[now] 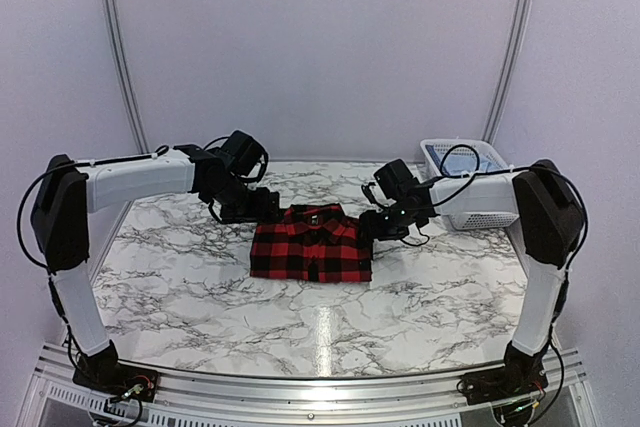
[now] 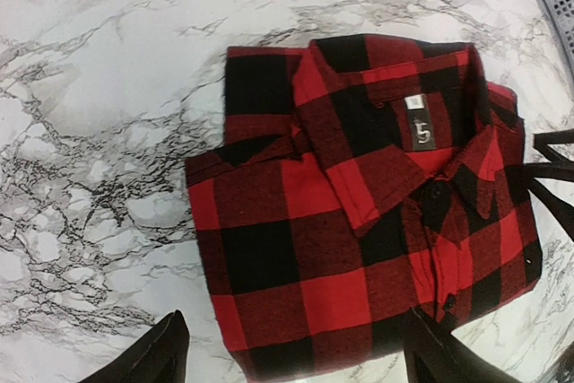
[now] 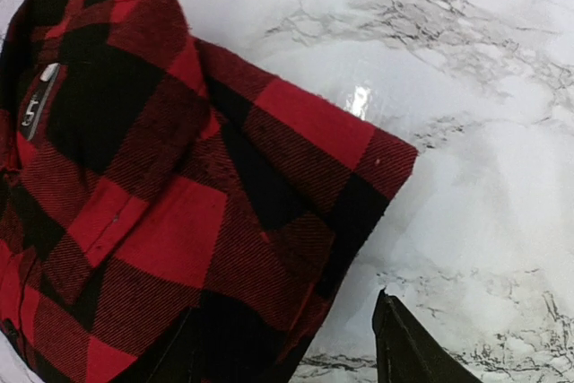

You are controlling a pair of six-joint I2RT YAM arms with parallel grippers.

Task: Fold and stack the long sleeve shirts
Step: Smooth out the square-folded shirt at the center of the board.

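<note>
So the red-and-black check shirt (image 1: 312,245) is lying folded pretty much dead centre on the marble table (image 1: 200,277), collar toward 12 o'clock. The left gripper (image 1: 262,209) sits at the shirt's 10 o'clock corner, jaws spread wide and holding nothing. In its wrist view one finger is out over bare marble and the other is over the cloth edge. The right gripper (image 1: 372,227) is at the shirt's 2 o'clock corner, also released. Its one clearly visible finger (image 3: 404,347) stands just off the fabric. The white basket (image 1: 495,152) is parked at the table's 2 o'clock, well apart from the shirt.
</note>
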